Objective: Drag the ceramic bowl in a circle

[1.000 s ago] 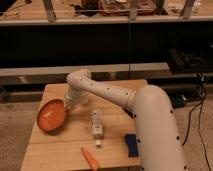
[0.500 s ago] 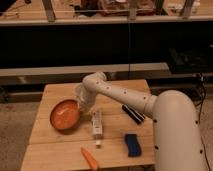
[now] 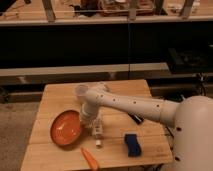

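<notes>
Watching remotely, I see the gripper [image 3: 85, 118] at the tilted ceramic bowl's [image 3: 65, 128] right rim above the table [image 3: 60, 97], though I cannot tell how its jaws stand.

Pale slatted wooden table [image 3: 60, 95], matt with visible grain. Round orange ceramic bowl [image 3: 65, 128] shows a smooth, faintly glossy glaze. White robot arm [image 3: 135, 105] looks like smooth matt plastic, its gripper [image 3: 88, 117] sitting at the bowl's right rim. Small clear plastic cup [image 3: 81, 91] looks translucent.
</notes>
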### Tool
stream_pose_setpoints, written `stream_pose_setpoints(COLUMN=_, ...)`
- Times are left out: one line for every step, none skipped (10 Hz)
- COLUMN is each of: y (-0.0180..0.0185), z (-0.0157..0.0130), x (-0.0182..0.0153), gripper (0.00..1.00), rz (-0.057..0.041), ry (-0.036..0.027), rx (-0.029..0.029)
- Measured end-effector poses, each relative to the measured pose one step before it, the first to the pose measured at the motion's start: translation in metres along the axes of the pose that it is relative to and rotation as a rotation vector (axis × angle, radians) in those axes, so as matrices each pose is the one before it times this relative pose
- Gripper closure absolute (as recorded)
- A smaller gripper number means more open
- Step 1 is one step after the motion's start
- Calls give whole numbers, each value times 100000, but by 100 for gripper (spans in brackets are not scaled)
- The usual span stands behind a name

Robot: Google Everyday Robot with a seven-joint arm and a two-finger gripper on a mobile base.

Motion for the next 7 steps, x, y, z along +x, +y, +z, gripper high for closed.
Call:
stream_pose_setpoints(y=-851, z=86, x=-1234, gripper=88, rz=-3558, ry=-455, rx=-565)
stream_pose_setpoints(y=-693, z=178, x=-581, gripper=88, rz=-2401, ry=-335, rx=-281)
stream_pose_setpoints(y=-1531, z=416, x=-314, gripper=88, rz=-4167, ry=-353, rx=-197)
stream_pose_setpoints(y=-1081, z=250, x=207, gripper=88, rz=-2849, ry=-77, rx=102)
stream_pose_setpoints(y=-1302, z=352, x=437, gripper=88, rz=-3060, ry=-85, rx=232)
stream_pose_setpoints(y=-1763, z=440, x=894, gripper=88, rz=-4022, ry=-18, rx=354)
stream_pose_setpoints(y=-1356, z=460, x=1292, gripper=88, rz=-3500, ry=-117, rx=256)
